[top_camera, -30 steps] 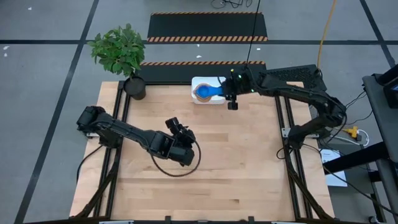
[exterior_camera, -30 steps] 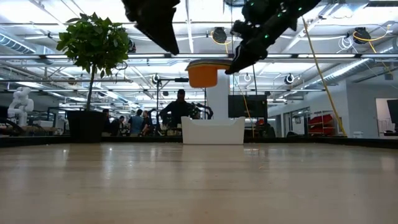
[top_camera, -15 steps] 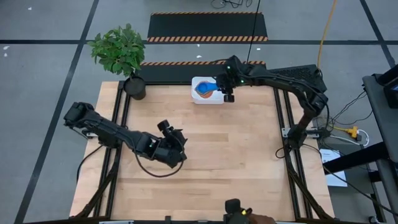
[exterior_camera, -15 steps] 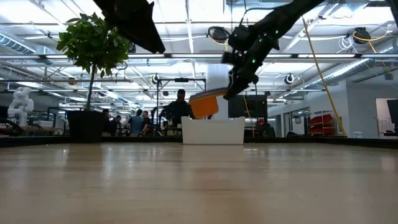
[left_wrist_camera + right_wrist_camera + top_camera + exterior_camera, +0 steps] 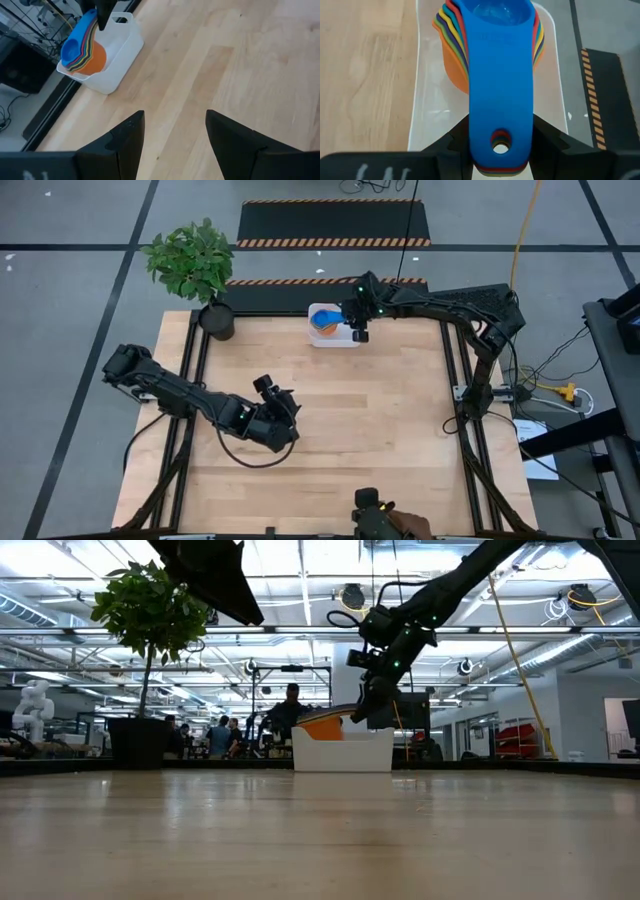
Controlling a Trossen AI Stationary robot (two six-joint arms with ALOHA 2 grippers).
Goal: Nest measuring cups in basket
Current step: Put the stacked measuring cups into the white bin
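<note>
Gripping stacked measuring cups point(image 5: 500, 75) by handles: right hand point(image 5: 501, 145) | wrist view only: over basket point(image 5: 427, 100) | left hand point(image 5: 175, 135) half open

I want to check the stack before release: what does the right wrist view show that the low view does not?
Only the right wrist view: the measuring cups nested as a stack, blue on top with coloured rims beneath, and the right gripper shut on their stacked handles over the basket's inside.
Only the low view: the stack tilted, its orange bottom cup dipping behind the basket's front wall, the potted plant, and people in the room behind.
Both: cups, basket and the right gripper.
</note>
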